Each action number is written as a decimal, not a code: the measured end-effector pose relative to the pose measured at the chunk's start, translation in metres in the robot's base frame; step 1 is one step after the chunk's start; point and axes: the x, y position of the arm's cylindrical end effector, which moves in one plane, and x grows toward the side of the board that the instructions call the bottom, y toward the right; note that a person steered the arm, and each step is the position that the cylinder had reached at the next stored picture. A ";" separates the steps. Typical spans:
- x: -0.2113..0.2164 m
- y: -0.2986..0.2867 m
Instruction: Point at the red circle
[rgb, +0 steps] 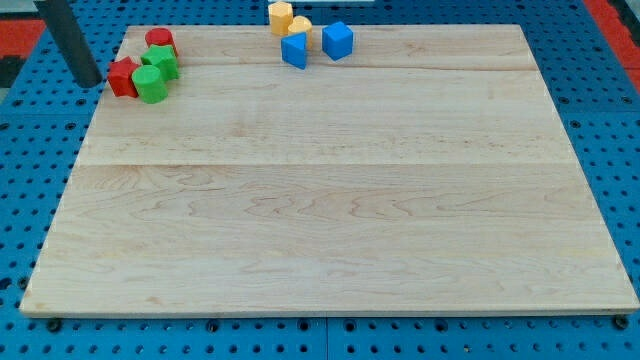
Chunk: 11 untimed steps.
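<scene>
Dark rod slants down from the view's top left; my tip (90, 84) rests at the far left

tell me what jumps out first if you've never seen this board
Two tight clumps of blocks crowd the view's top edge: red circle, red block and two green blocks at top left, two yellow and two blue right of them. My tip sits left of the red block.

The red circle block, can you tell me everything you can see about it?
The red circle is a small, round, plain red cylinder standing upright on the wooden board, at the view's top left corner. It looks solid and painted. It heads a tight cluster: a green block sits against its lower side, with a red block and another green block just below. My tip is to its lower left, not touching it.
</scene>
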 end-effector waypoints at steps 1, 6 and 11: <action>-0.094 0.029; -0.089 0.037; -0.108 0.101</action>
